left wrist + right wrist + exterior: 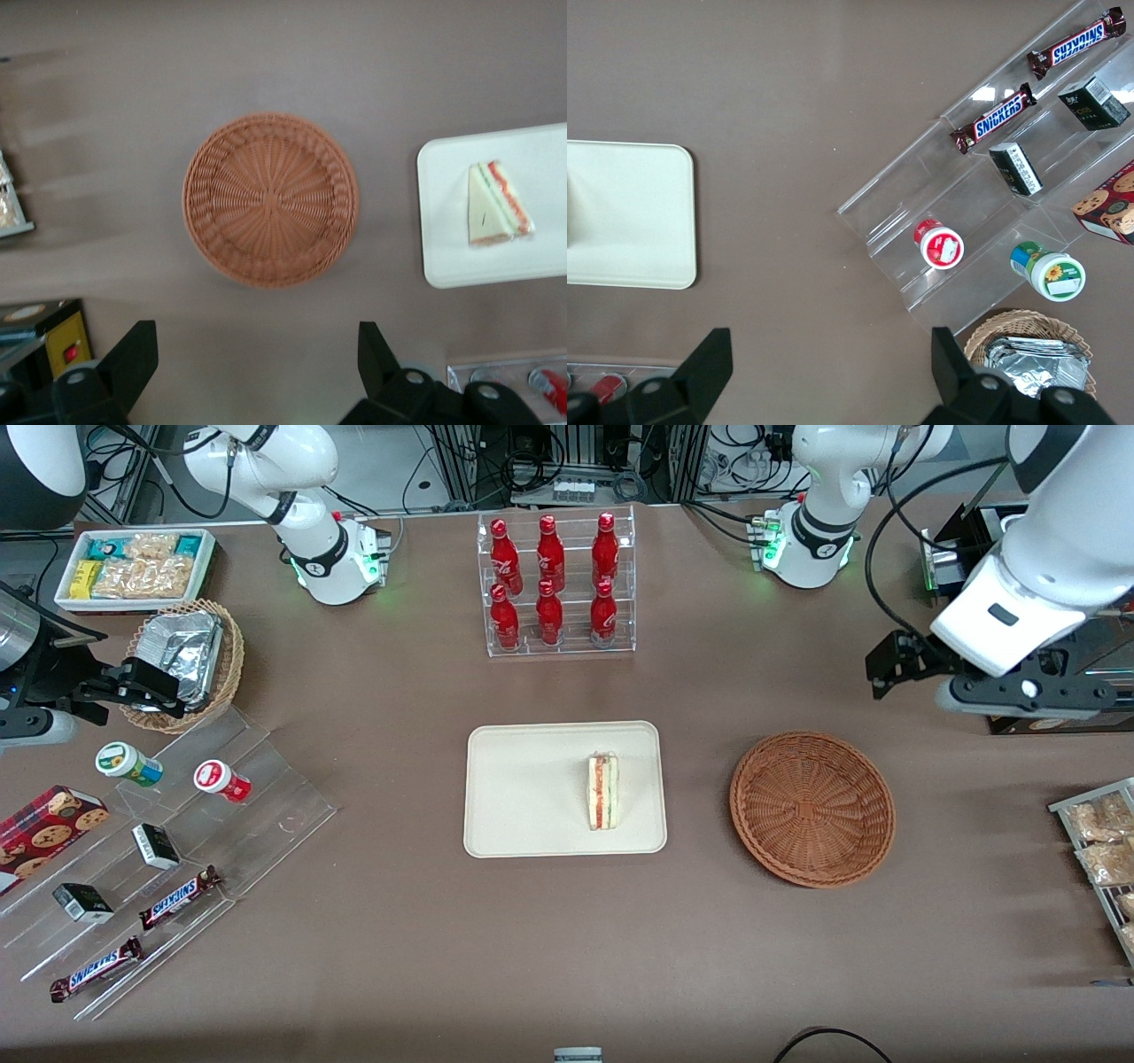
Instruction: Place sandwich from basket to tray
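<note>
The sandwich [604, 791] [496, 204], a pale wedge with red and green layers, lies on the cream tray [532, 788] [532, 257] [629, 212] at the middle of the table. Beside the tray, toward the working arm's end, the reddish-brown wicker basket [811, 808] [270, 199] holds nothing. My left gripper [890, 666] [255, 341] hangs above the table, farther from the front camera than the basket and apart from it. It is open, with only bare table between its fingers.
A clear rack of red bottles [558, 584] stands farther back than the tray. Toward the parked arm's end are a snack bin [133, 567], a foil-filled tan basket [186, 660] and a clear stepped stand [177, 850] with candy bars. A rack of snack packets [1103, 841] lies past the basket.
</note>
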Robot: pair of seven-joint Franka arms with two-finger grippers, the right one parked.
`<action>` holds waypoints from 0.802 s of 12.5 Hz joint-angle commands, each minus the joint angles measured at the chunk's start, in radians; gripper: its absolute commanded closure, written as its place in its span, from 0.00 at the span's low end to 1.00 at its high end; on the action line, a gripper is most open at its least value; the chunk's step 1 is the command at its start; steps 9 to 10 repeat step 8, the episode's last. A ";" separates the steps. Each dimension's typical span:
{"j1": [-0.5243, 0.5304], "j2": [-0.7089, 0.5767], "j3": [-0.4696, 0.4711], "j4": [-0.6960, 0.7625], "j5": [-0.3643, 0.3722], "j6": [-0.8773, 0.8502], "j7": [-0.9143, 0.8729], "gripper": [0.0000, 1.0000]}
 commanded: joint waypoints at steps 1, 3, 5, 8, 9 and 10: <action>0.017 -0.097 0.003 -0.112 -0.020 -0.015 0.022 0.00; 0.015 -0.122 0.010 -0.155 -0.024 -0.021 0.021 0.00; 0.017 -0.118 0.013 -0.155 -0.067 -0.019 0.018 0.00; 0.020 -0.142 0.072 -0.170 -0.083 -0.028 0.026 0.00; 0.020 -0.142 0.072 -0.170 -0.083 -0.028 0.026 0.00; 0.020 -0.142 0.072 -0.170 -0.083 -0.028 0.026 0.00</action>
